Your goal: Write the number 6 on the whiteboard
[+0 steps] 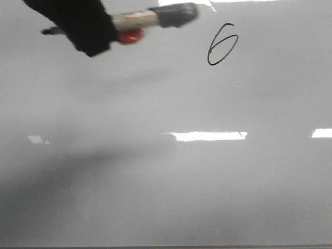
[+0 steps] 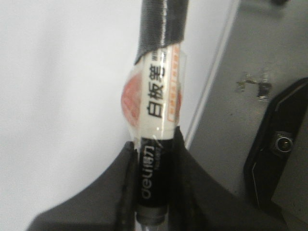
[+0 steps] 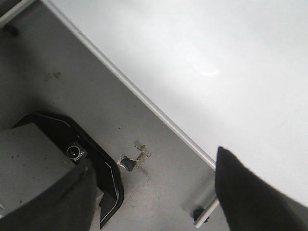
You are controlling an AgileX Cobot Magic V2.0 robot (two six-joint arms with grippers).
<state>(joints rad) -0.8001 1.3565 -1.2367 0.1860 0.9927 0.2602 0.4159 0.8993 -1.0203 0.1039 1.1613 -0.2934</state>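
A thin black slanted number 6 [image 1: 222, 44] is drawn on the glossy grey-white whiteboard [image 1: 166, 181], towards the far right. My left gripper [image 1: 88, 28] is at the far left, above the board and well left of the 6. It is shut on a whiteboard marker [image 1: 150, 18] with a white label, a red spot and a grey taped end. In the left wrist view the marker [image 2: 159, 101] stands clamped between the two dark fingers [image 2: 115, 183]. My right gripper [image 3: 151, 192] is open and empty, over the board's edge [image 3: 144, 98]; it does not show in the front view.
Bright rectangular glare patches [image 1: 207, 136] lie across the board. Beyond the board's metal edge is a grey table surface [image 3: 159, 192] with a black robot base plate [image 3: 96, 159] and a scrap of tape [image 3: 132, 161].
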